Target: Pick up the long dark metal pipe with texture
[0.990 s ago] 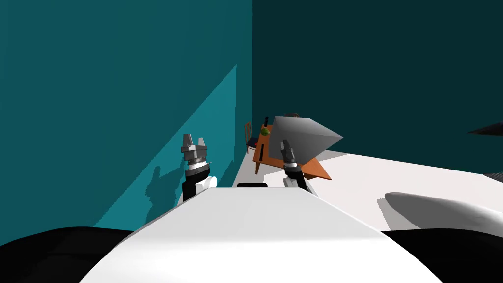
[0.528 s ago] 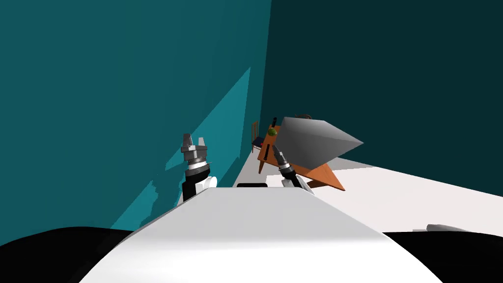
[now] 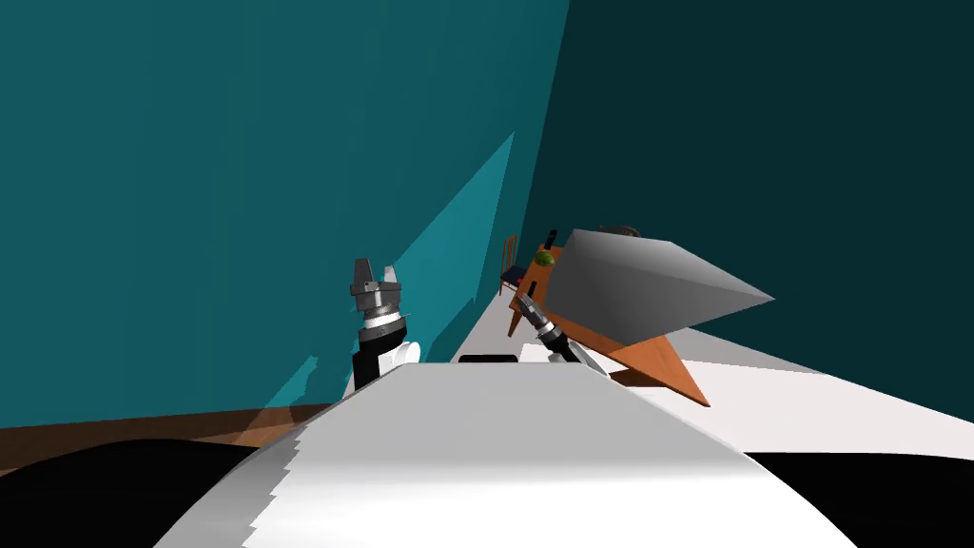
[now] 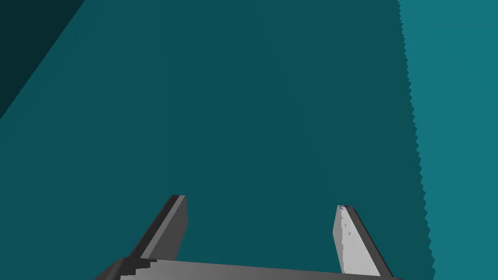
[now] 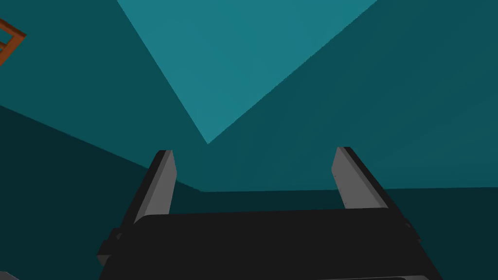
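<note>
Pipe: I judge it to be the thin dark strip [image 3: 535, 284] lying flat on the orange-brown counter [image 3: 666, 368] far ahead, near the corner of the teal walls. It is too small to confirm texture or material.

Also on that counter, toward its far end, are a green round item [image 3: 544, 257] and a dark upright item [image 3: 551, 235]. A wooden chair [image 3: 511, 264] stands just beside the counter, on the wall side. A large grey wedge-shaped form [image 3: 656, 281] overlaps the counter and hides much of its top; I cannot tell what it is.

Right gripper [image 3: 526, 306]: raised ahead of me, pointing toward the teal walls, jaws apart with nothing between them.

Left gripper [image 3: 376, 274]: held upright at my left, jaws apart, empty.

Judgement: both arms are carried clear and ready because the pipe is well out of reach, so the base must close in first. The grey form may obstruct a reach from above.
</note>
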